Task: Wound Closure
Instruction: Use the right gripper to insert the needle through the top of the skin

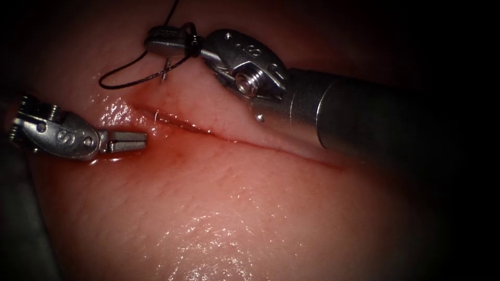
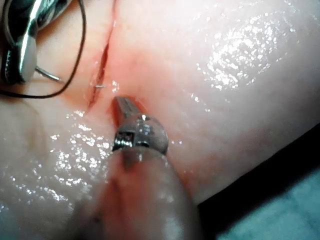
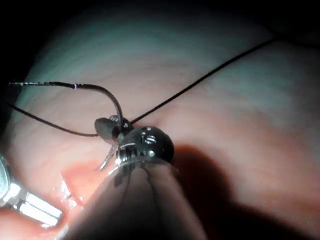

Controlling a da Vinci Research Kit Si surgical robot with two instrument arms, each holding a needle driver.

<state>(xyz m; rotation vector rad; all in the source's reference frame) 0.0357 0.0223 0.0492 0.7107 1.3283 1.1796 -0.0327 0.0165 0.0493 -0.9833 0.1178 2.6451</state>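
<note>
Above the cut (image 1: 229, 136), right tool (image 1: 166, 41) clamps needle (image 1: 165, 70); left tool (image 1: 130, 141) closed, empty.

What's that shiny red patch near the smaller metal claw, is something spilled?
Yes: red fluid pools on the tissue along the cut, by the left tool, which holds nothing. The right tool holds the needle; the thread trails from it.
</note>
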